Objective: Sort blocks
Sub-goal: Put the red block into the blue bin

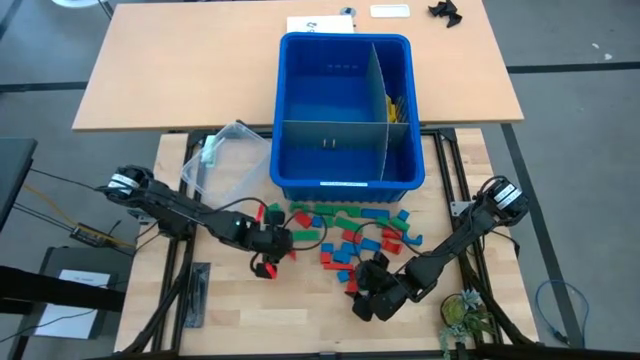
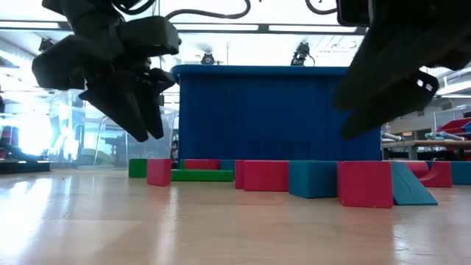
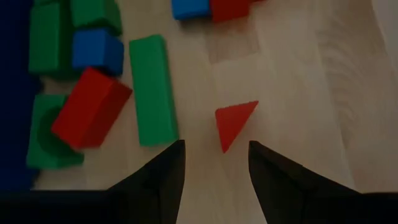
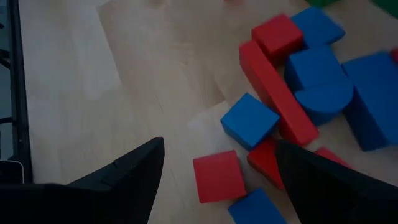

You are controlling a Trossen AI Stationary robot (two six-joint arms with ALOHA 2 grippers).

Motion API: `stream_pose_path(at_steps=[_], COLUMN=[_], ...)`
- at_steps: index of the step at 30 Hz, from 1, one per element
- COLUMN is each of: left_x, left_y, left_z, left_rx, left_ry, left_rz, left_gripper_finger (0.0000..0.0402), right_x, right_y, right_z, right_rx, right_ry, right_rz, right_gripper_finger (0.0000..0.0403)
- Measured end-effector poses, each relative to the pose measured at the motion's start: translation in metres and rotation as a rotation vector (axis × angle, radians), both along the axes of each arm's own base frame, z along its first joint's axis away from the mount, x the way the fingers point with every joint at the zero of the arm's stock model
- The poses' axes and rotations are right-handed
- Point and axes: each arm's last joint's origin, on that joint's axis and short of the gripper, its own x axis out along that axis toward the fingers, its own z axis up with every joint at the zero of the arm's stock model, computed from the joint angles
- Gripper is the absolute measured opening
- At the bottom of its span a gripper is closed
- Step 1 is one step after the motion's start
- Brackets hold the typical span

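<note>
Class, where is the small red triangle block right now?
In the left wrist view, the red triangle lies alone on bare wood just ahead of the open left tool, beside a long green block.

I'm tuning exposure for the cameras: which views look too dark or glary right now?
Low view: bright ceiling lights behind leave both grippers as dark silhouettes and put sheen on the table. Left wrist view: dim, the fingers nearly black, though the red triangular block reads clearly. Right wrist view: similarly dim. High view: evenly lit.

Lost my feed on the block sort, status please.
Left gripper open, empty, over a red triangular block. Right gripper open, empty, above a red square block. Blocks on the table; nothing in the way.
</note>
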Motion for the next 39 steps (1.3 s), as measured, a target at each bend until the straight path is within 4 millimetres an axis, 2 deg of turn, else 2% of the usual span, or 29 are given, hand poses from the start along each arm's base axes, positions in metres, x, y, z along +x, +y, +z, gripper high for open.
stream_pose_path(at_steps=[10, 18, 23, 30, 35, 39], left_x=[0.018, 0.025, 0.026, 0.026, 0.03, 0.041], left_y=[-0.005, -0.004, -0.004, -0.005, -0.005, -0.009], left_z=[-0.024, -0.048, -0.047, -0.046, -0.041, -0.019], left_rx=[0.062, 0.093, 0.09, 0.083, 0.059, 0.041], left_ry=[0.003, 0.07, 0.058, 0.058, 0.061, 0.037], left_rz=[-0.2, -0.211, -0.209, -0.208, -0.158, -0.117], left_gripper_finger=[0.0182, 0.0181, 0.016, 0.0092, 0.0091, 0.0092], right_x=[-0.008, -0.014, -0.015, -0.015, -0.015, -0.015], right_y=[0.0, 0.005, 0.005, 0.005, 0.006, 0.006], right_z=[-0.012, -0.015, -0.015, -0.015, -0.015, -0.015], right_rx=[0.117, 0.152, 0.156, 0.153, 0.153, 0.153], right_ry=[0.033, 0.042, 0.041, 0.039, 0.039, 0.039], right_rz=[-0.048, -0.058, -0.062, -0.063, -0.062, -0.061], right_gripper_finger=[0.0306, 0.0306, 0.0306, 0.0307, 0.0307, 0.0307])
